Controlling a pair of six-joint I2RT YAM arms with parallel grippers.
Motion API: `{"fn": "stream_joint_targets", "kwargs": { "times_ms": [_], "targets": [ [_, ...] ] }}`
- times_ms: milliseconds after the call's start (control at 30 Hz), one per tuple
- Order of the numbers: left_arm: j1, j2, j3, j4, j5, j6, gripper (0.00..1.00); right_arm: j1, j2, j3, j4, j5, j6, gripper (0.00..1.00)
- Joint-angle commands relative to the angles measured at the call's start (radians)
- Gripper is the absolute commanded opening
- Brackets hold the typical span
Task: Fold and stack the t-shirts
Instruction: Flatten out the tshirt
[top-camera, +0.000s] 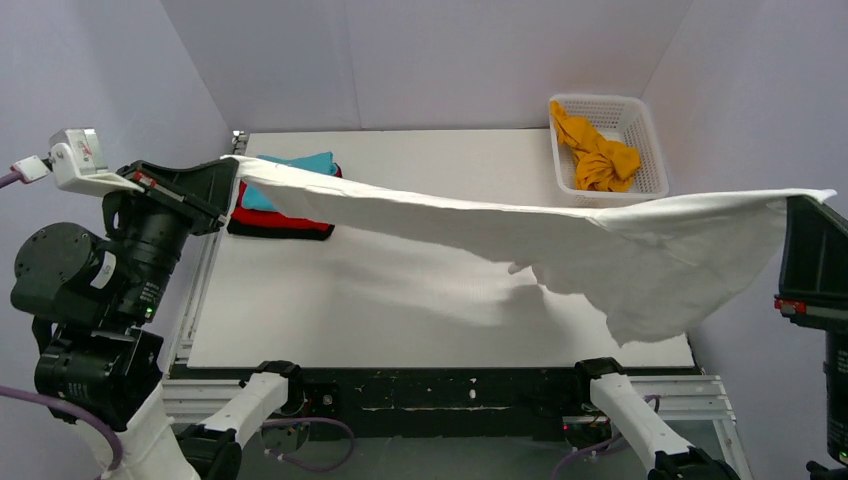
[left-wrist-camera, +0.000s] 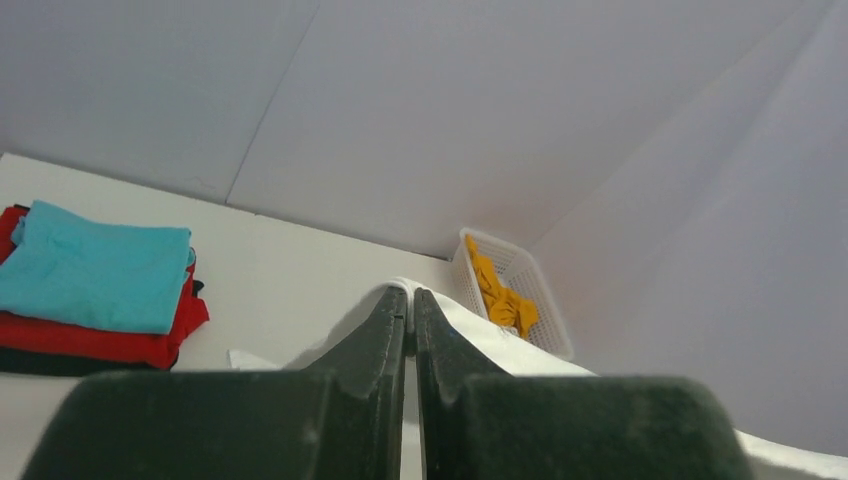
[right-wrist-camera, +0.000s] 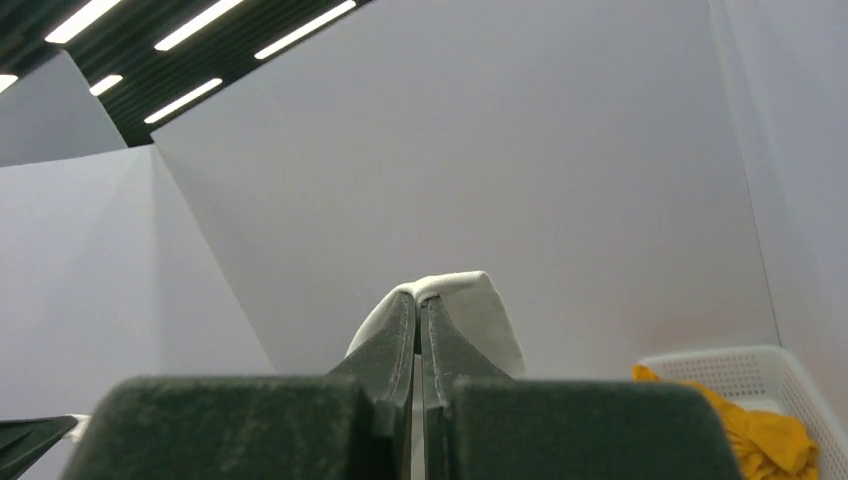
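White cloth spans the middle of the frame: the white tee (top-camera: 560, 225) hangs stretched above the table (top-camera: 400, 320), sagging at lower right. The left gripper (top-camera: 228, 176) pinches one end at upper left and the right gripper (top-camera: 795, 205) the other at the right edge, both with fingers narrow on the cloth. Under the left end sits a folded stack: teal tee (top-camera: 305, 164), red tee (top-camera: 285, 218), black tee (top-camera: 268, 232). A basket (top-camera: 652, 150) holding the orange tee (top-camera: 600, 160) stands upper right, just behind the cloth. White tabletop shows between stack and basket and along the near edge.
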Motion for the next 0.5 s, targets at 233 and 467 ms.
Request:
{"fn": "stream_joint_targets", "kwargs": {
  "times_ms": [233, 467],
  "targets": [
    [-0.001, 0.102, 0.148, 0.032, -0.022, 0.099, 0.0, -0.001, 0.036, -0.018, 0.25, 0.002, -0.116, 0.01],
    [-0.001, 0.287, 0.035, 0.042, -0.17, 0.187, 0.0, -0.001, 0.198, -0.262, 0.392, 0.203, -0.246, 0.01]
  ]
}}
